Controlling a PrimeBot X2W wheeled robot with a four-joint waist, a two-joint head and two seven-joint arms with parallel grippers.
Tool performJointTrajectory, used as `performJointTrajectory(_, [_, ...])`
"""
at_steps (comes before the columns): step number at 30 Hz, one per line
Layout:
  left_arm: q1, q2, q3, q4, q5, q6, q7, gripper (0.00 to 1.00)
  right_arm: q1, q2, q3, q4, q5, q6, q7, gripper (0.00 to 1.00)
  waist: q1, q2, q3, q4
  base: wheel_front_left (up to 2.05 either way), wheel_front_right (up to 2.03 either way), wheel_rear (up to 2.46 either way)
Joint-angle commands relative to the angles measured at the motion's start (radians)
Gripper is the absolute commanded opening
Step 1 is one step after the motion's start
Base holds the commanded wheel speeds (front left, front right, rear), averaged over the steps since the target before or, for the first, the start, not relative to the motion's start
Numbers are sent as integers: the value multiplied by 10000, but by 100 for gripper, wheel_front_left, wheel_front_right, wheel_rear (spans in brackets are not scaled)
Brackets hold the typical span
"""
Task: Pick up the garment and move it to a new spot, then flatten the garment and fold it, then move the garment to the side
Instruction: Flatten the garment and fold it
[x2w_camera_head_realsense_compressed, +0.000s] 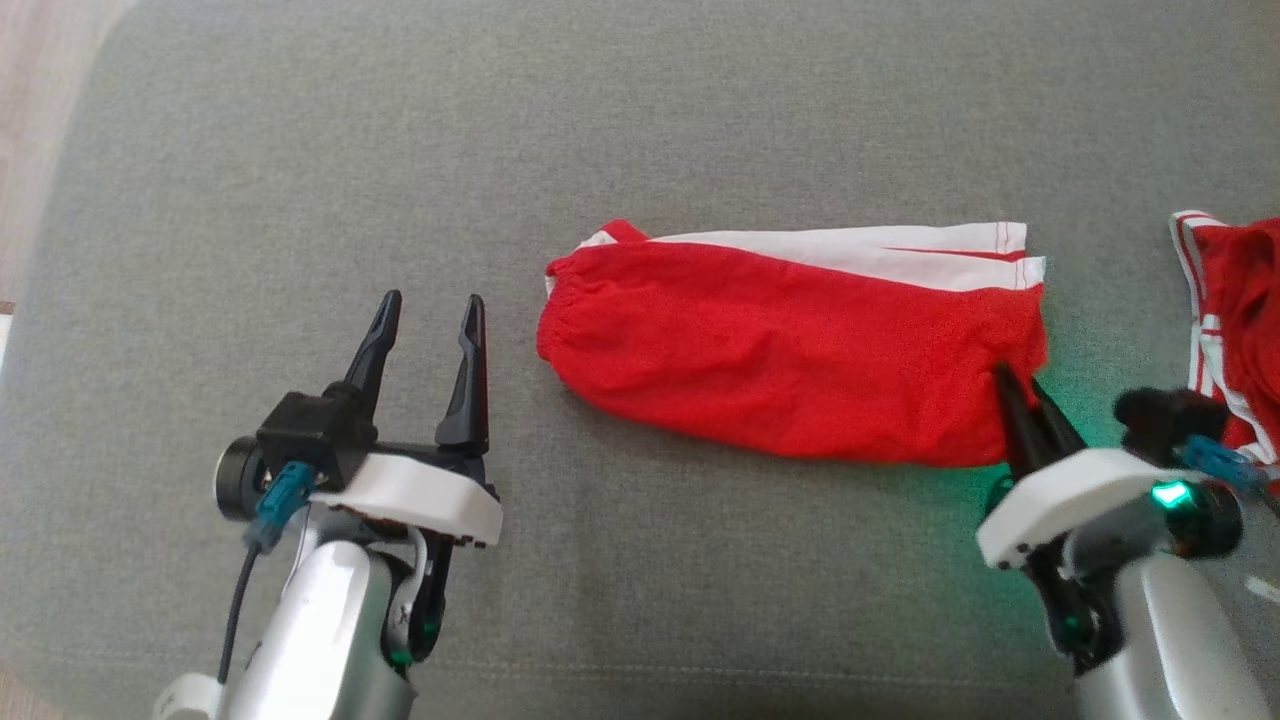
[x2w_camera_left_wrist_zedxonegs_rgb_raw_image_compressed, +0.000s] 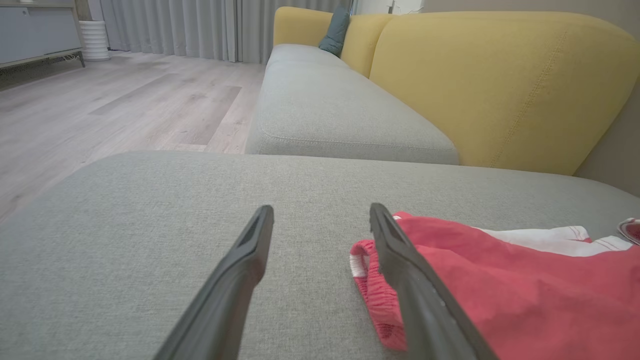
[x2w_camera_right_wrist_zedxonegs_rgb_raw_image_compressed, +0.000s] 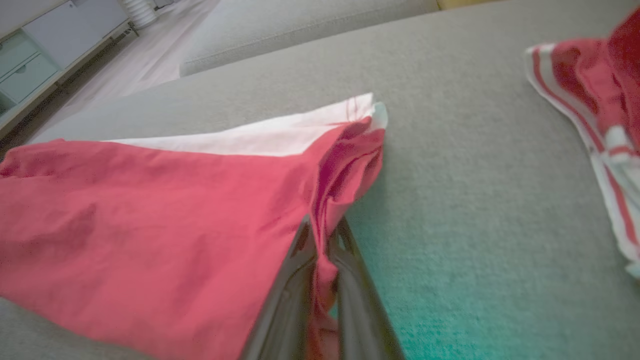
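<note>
The garment (x2w_camera_head_realsense_compressed: 790, 350) is a pair of red shorts with white side stripes, folded lengthwise and lying across the middle of the grey cushion (x2w_camera_head_realsense_compressed: 640, 120). My right gripper (x2w_camera_head_realsense_compressed: 1015, 385) is shut on its near right corner, and red cloth (x2w_camera_right_wrist_zedxonegs_rgb_raw_image_compressed: 320, 235) is pinched between the two fingers. The left gripper (x2w_camera_head_realsense_compressed: 430, 320) stands open just left of the elastic waistband (x2w_camera_left_wrist_zedxonegs_rgb_raw_image_compressed: 372, 285), apart from it, with nothing between its fingers. In the left wrist view the waistband lies beside my right-hand finger (x2w_camera_left_wrist_zedxonegs_rgb_raw_image_compressed: 395, 250).
A second red and white garment (x2w_camera_head_realsense_compressed: 1235, 310) lies crumpled at the cushion's right edge. Beyond the cushion stretches a grey sofa seat (x2w_camera_left_wrist_zedxonegs_rgb_raw_image_compressed: 325, 105) with a yellow backrest (x2w_camera_left_wrist_zedxonegs_rgb_raw_image_compressed: 490, 85). Wooden floor (x2w_camera_left_wrist_zedxonegs_rgb_raw_image_compressed: 100, 105) lies to the left.
</note>
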Motion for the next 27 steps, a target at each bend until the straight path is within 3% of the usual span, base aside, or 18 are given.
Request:
performJointTrajectory(1, [-55, 87, 314, -298, 42, -57, -120, 100, -292, 6, 442, -524, -109, -9, 55, 0, 0, 0, -57, 60, 0, 0, 0])
performJointTrajectory(7, [-27, 80, 275, -274, 5, -33, -120, 100, -1337, 11, 2110, -1098, -218, -9, 477, 0, 0, 0, -186, 261, 0, 0, 0])
performJointTrajectory(11, [-49, 72, 217, -273, -39, -10, -120, 100, -2236, 13, 3575, -960, 403, -9, 504, 0, 0, 0, -196, 493, 0, 0, 0])
performJointTrajectory(18, [-177, 57, 52, -233, -125, 0, -120, 100, -3148, 15, 5647, 227, 1905, -9, 150, 0, 0, 0, -58, 1003, 0, 0, 0])
performJointTrajectory(25, [-227, 48, -13, -210, -201, 65, -120, 100, -3435, 15, 6760, 1333, 2908, -9, -467, 0, 0, 0, 91, 1149, 0, 0, 0])
performJointTrajectory(26, [-229, 47, -22, -207, -208, 74, -120, 100, -3496, 15, 6859, 1444, 2962, -9, -573, 25, 0, 0, 102, 1142, 0, 0, 0])
performJointTrajectory(27, [-231, 46, -26, -200, -214, 82, -120, 100, -3559, 15, 6974, 1522, 2994, -9, -694, 60, 0, 0, 97, 1132, 0, 0, 0])
